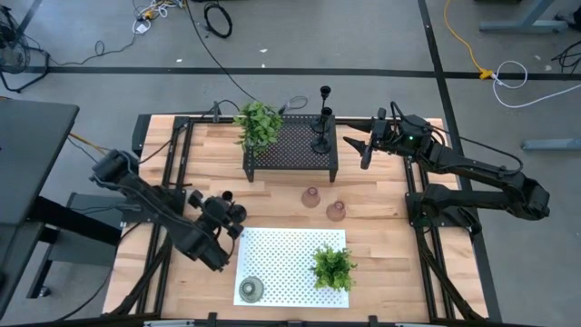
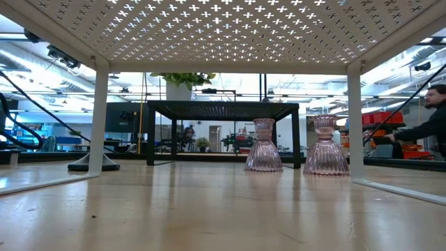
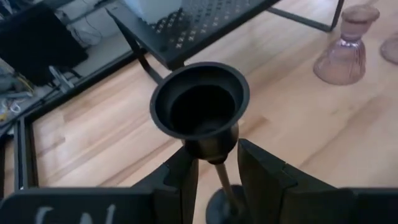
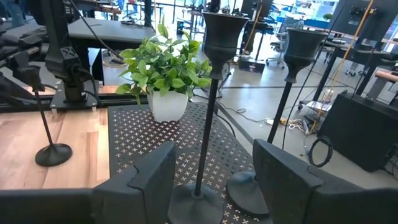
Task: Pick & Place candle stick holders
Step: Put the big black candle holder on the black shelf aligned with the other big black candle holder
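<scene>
A slim black candle stick holder stands on the wood left of the black mesh rack, with my left gripper part open around it. Two more black holders stand by their round bases on the rack's right end. My right gripper is open and level just before them, touching neither. Two pink glass holders sit on the table in front of the rack. An olive-green one rests on the white perforated shelf. My left gripper has the thin stem just below the cup between its two fingers, not yet pinched. The fingers slant down from the table's near left and lie across the stem. The holder is about upright, its round base at the tabletop.
One leafy plant in a white pot stands on the rack's left end, and another on the white shelf. A black frame runs along the table edges. A person shows beyond the table at the right in the low view.
</scene>
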`<action>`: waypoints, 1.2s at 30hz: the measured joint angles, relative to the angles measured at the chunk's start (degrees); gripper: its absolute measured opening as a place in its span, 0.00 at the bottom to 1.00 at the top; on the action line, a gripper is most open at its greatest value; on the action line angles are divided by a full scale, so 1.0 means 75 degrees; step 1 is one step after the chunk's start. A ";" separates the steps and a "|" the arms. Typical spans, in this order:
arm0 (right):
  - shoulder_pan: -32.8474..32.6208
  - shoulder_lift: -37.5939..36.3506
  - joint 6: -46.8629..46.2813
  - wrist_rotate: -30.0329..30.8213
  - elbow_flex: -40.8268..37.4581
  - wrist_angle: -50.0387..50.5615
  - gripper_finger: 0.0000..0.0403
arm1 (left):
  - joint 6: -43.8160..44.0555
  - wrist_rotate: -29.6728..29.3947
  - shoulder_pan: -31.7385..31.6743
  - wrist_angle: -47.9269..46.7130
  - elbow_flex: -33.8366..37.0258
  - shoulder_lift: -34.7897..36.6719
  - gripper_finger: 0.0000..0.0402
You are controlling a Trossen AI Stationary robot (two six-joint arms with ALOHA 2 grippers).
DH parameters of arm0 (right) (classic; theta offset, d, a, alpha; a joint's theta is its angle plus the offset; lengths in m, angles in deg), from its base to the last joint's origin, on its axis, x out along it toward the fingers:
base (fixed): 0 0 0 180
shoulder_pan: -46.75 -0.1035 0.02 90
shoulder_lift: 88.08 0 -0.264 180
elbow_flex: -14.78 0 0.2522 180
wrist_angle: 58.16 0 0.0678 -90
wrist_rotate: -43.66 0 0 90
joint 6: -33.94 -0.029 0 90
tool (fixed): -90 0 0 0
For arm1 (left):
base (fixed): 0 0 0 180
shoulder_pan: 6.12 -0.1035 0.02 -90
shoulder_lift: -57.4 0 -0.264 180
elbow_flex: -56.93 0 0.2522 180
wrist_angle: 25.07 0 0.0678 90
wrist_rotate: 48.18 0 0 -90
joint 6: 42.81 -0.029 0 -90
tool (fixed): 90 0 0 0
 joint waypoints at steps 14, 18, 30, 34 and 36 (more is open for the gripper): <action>0.0001 0.0000 0.0037 -0.0002 0.0000 0.0006 0.53 | 0.0752 -0.0367 -0.0099 -0.0333 0.0003 -0.0414 0.12; 0.0003 0.0000 0.0022 0.0000 0.0000 0.0038 0.53 | 0.0815 -0.0354 -0.0099 -0.0397 0.0003 -0.0406 0.08; 0.0000 0.0000 0.0049 0.0000 0.0000 0.0120 0.53 | 0.0925 -0.0709 -0.0099 -0.0664 0.0003 -0.0278 0.08; 0.0000 0.0000 0.0049 0.0000 0.0000 0.0120 0.53 | 0.0899 -0.0909 -0.0013 -0.0661 -0.0003 -0.0045 0.08; 0.0001 0.0001 0.0050 0.0000 0.0000 0.0119 0.53 | 0.0895 -0.1136 0.0095 -0.0656 -0.0003 0.0124 0.08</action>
